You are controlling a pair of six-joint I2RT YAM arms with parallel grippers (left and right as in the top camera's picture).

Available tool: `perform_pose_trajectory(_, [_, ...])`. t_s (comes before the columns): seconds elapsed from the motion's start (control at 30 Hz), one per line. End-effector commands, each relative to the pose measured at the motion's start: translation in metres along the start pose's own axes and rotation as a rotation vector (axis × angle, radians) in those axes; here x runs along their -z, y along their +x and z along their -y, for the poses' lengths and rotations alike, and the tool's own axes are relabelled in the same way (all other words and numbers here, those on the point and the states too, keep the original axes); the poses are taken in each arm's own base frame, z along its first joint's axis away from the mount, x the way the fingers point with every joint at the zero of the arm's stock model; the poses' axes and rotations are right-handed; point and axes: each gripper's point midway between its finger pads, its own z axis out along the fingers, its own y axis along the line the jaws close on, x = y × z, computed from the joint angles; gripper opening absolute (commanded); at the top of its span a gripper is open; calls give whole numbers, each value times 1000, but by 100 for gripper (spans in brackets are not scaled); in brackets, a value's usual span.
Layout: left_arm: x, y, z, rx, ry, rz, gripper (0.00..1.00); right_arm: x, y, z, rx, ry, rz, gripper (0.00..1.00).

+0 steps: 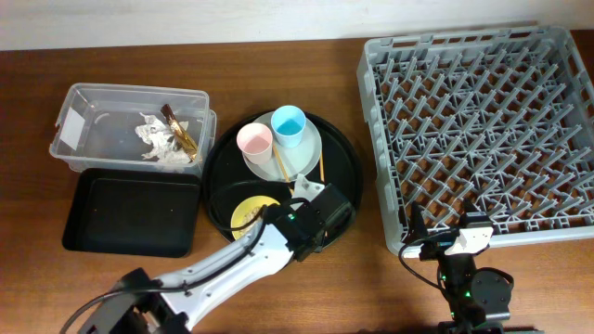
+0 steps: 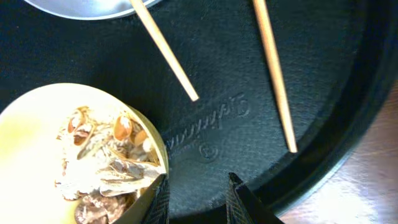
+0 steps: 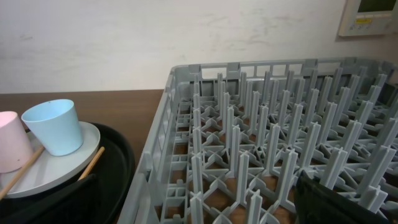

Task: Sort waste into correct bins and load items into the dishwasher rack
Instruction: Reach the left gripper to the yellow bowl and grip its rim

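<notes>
Centrally, the left gripper (image 2: pixel 198 200) hangs low over the large round black tray (image 2: pixel 261 37), its fingers a narrow gap apart with only tray between them. One finger hovers beside the rim of the yellow bowl (image 2: pixel 31 143), which holds the food scraps (image 2: pixel 106 162). Two chopsticks (image 2: pixel 273 74) lean from the tray onto the grey-green plate (image 1: pixel 308 153), which carries the pink cup (image 1: pixel 254 141) and blue cup (image 1: pixel 289 125). Rightward, the right gripper (image 1: pixel 447 230) is spread wide at the near edge of the dishwasher rack (image 1: pixel 483 111); far left, white paper (image 1: pixel 158 144) and a gold-brown wrapper (image 1: pixel 182 132) lie in the clear box (image 1: pixel 79 102).
</notes>
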Motion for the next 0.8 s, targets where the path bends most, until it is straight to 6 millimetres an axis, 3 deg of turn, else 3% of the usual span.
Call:
perform_pose_trajectory(0.0, [-12, 3, -8, -13, -64, -13, 30, 0, 2, 3, -4, 17, -4, 98])
perform_pose_trajectory(0.43, [-29, 18, -14, -39, -115, -63, 29, 0, 2, 3, -4, 17, -4, 98])
perform_pose_trajectory(0.77, [-30, 20, -17, -43, -126, -65, 7, 0, 2, 3, -4, 17, -4, 98])
